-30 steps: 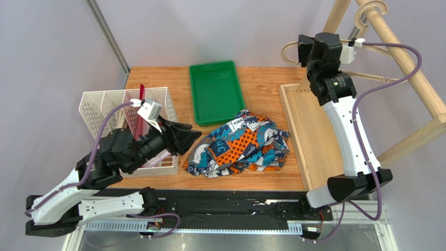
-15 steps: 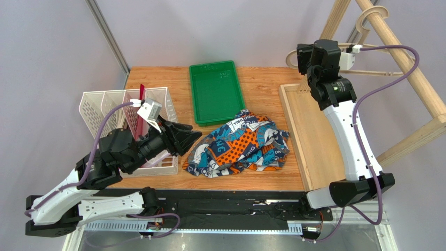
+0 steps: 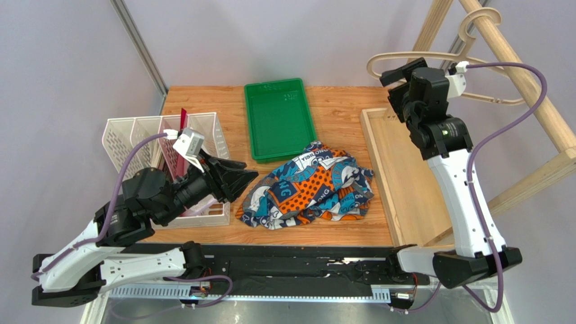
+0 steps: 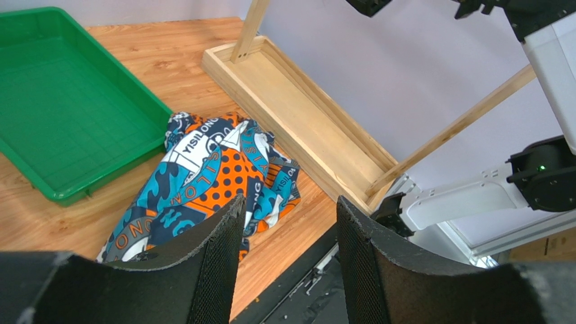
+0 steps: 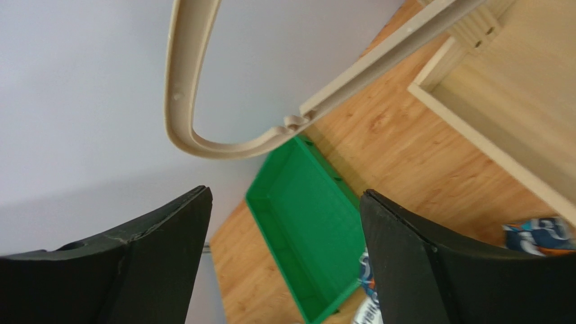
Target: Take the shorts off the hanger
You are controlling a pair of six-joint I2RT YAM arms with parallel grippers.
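On wood table (image 3: 338,101): shorts (image 3: 307,185) heaped beside green tray (image 3: 280,121) | grey walls (image 3: 270,34) | left tool (image 4: 289,202) part open | right tool (image 5: 284,194) wide

Green tray (image 3: 280,118): we see it at the table's 12 o'clock.
White mesh organizer (image 3: 135,135): at 9 o'clock; we spot a red card (image 3: 182,116) standing in it.
Wooden rack base (image 3: 405,175): at 3 o'clock.
Table (image 3: 203,101): wood-grained, we note.

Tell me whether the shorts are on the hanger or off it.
Off. The shorts lie crumpled on the table, while the hanger hangs bare up at the rack, no cloth on it.
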